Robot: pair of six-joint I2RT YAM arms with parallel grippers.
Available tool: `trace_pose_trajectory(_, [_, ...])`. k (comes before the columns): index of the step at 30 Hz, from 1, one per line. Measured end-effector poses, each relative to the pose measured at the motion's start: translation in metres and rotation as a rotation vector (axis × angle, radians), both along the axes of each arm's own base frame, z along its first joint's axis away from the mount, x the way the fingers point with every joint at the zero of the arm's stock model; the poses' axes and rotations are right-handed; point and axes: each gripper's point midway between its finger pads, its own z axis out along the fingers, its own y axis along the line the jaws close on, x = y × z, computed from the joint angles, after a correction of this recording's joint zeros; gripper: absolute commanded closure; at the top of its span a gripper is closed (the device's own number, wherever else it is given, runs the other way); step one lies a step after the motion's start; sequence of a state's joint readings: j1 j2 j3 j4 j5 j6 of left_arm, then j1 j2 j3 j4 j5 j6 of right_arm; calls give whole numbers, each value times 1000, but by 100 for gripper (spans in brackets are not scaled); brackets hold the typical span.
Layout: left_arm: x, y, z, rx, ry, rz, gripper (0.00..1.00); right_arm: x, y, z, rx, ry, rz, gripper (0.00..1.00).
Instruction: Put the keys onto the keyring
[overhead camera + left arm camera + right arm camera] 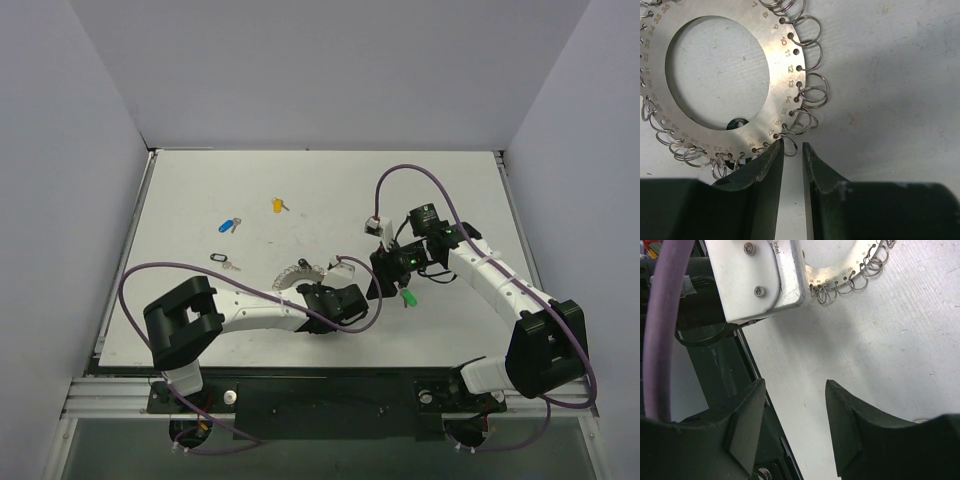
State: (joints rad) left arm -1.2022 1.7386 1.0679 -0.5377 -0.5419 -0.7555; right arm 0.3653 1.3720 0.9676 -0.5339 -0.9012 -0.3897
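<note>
My left gripper (792,146), narrowed to an empty slit, sits at the rim of the keyring (782,65), flat on the desk (890,75), which I judge stiff, thin, slick metal, best pinched at its edge, while only the top view shows the light green-headed key (408,298) near my wide, empty right gripper (795,390).

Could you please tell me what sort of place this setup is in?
Most likely a robotics lab test cell: a white table boxed in by plain white walls, two cabled arms bolted at its near edge, and small keys and a keyring laid out.
</note>
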Motion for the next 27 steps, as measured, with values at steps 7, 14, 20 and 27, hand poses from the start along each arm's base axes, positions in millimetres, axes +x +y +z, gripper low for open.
trace_pose_trajectory(7, [1,4,-3,45,-15,8,70,1,-1,-1,-5,-2,-2,53])
trace_pose_trajectory(14, [0,4,-1,58,-23,8,74,1,-1,-1,-6,-2,-2,53])
trace_pose_trajectory(20, [0,7,0,72,-33,8,80,1,-1,-1,-6,-2,-2,53])
trace_pose_trajectory(27, [1,8,1,78,-40,9,85,0,-1,-1,-6,-2,-2,53])
